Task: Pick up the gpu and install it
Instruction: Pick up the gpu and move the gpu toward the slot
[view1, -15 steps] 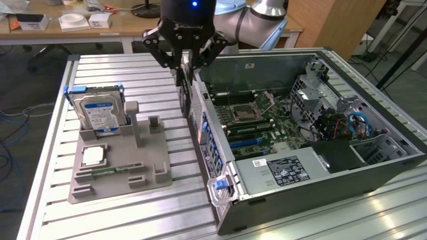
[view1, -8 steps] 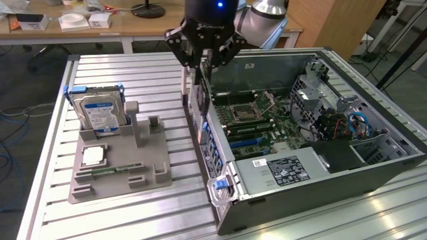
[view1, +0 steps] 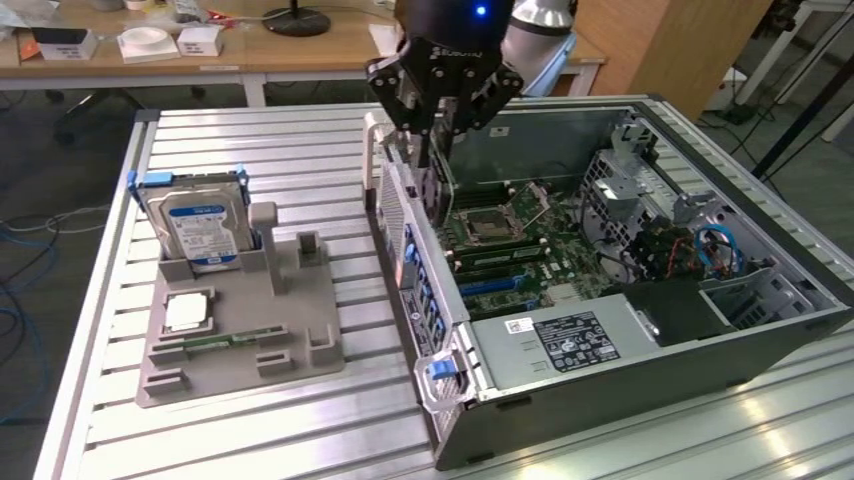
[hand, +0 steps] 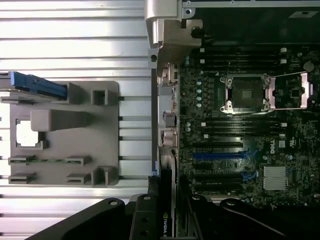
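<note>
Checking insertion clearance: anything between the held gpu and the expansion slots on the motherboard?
Nothing visible. The gripper holds the gpu edge-on over the open case. The blue slot and the black slots beside it lie bare, with no cables across them. The case's rear wall runs close alongside the card.

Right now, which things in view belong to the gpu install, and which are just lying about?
Job: gripper, shut on the gpu; open computer case; motherboard.
Lying about: hard drive, processor chip and memory stick, all in the grey holder.
</note>
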